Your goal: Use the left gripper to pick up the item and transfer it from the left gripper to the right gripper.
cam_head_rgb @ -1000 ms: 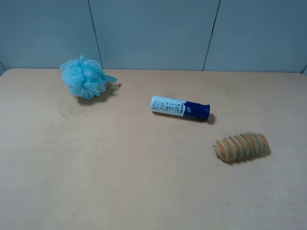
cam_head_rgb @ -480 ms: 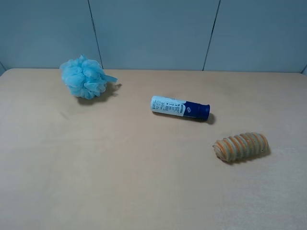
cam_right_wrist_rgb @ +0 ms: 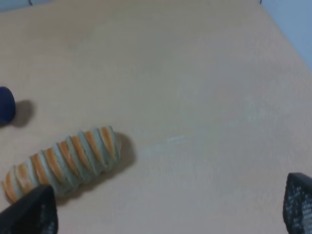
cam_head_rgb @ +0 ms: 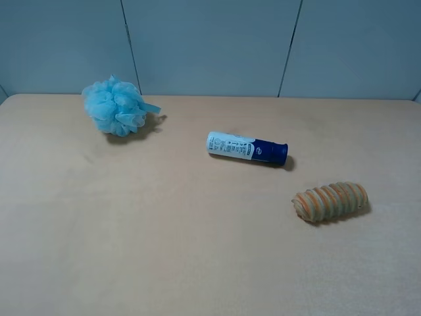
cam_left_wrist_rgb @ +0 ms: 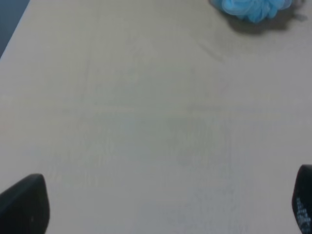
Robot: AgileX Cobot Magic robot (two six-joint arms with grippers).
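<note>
The item, an orange-and-tan striped ribbed roll (cam_head_rgb: 330, 201), lies on the table at the right in the exterior high view. It also shows in the right wrist view (cam_right_wrist_rgb: 63, 163), just ahead of one fingertip. My right gripper (cam_right_wrist_rgb: 165, 207) is open and empty, with only its two black fingertips (cam_right_wrist_rgb: 31, 212) showing, wide apart. My left gripper (cam_left_wrist_rgb: 163, 204) is open and empty over bare table on the left side, far from the item. Neither gripper shows in the exterior high view.
A fluffy light-blue bath puff (cam_head_rgb: 116, 105) sits at the back left and also shows in the left wrist view (cam_left_wrist_rgb: 253, 7). A white-and-dark-blue tube (cam_head_rgb: 247, 147) lies near the middle; its dark cap (cam_right_wrist_rgb: 5, 105) shows in the right wrist view. The table (cam_head_rgb: 164, 230) is tan.
</note>
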